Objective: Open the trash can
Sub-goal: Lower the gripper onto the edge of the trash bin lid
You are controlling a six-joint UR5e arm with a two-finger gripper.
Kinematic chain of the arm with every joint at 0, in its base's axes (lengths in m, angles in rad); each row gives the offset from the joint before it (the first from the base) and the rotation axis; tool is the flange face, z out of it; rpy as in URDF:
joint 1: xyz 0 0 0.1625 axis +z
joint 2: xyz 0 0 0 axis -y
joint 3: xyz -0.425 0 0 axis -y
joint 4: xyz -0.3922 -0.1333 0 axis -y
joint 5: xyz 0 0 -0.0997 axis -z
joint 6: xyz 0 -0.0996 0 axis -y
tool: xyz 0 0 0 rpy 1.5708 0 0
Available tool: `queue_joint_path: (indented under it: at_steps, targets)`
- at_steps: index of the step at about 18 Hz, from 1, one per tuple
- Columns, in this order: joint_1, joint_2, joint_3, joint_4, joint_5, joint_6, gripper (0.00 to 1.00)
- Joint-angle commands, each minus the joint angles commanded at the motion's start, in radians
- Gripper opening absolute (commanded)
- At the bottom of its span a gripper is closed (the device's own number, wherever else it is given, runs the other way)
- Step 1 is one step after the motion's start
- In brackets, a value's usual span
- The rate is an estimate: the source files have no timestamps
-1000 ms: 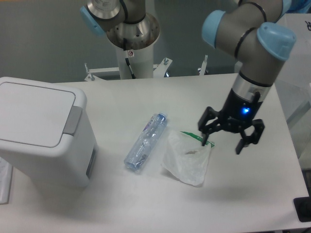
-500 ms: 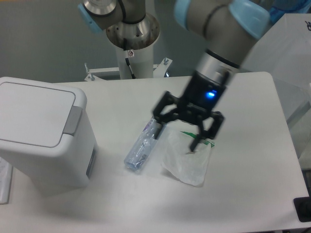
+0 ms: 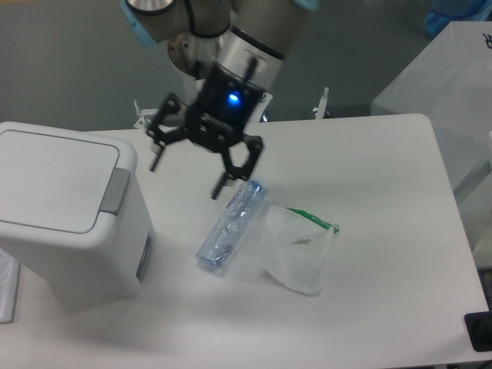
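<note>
The black two-finger gripper (image 3: 187,177) has travelled left off the clear plastic bag (image 3: 296,247), fingers spread, empty, above bare white table (image 3: 377,169) beside the large white lidded trash can (image 3: 65,211), lid shut, at the left edge.

Your black two-finger gripper (image 3: 187,176) has swung left across the table: a second ago it hung over the clear plastic bag with the green strip (image 3: 296,246), and now it hovers, fingers spread, between the crushed clear plastic bottle (image 3: 231,225) and the large white boxy trash can (image 3: 65,207).
</note>
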Motion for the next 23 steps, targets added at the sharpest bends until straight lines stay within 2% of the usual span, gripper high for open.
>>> queue_joint_path:
  at_steps: [1, 5, 12, 23]
  targets:
    - [-0.023, -0.025, 0.000, 0.009, 0.002, 0.000, 1.00]
    - [-0.034, -0.055, -0.009, 0.014, 0.000, 0.002, 1.00]
    - [-0.037, -0.055, -0.035, 0.034, 0.002, 0.005, 1.00]
    - [-0.039, -0.055, -0.032, 0.048, 0.026, 0.005, 1.00]
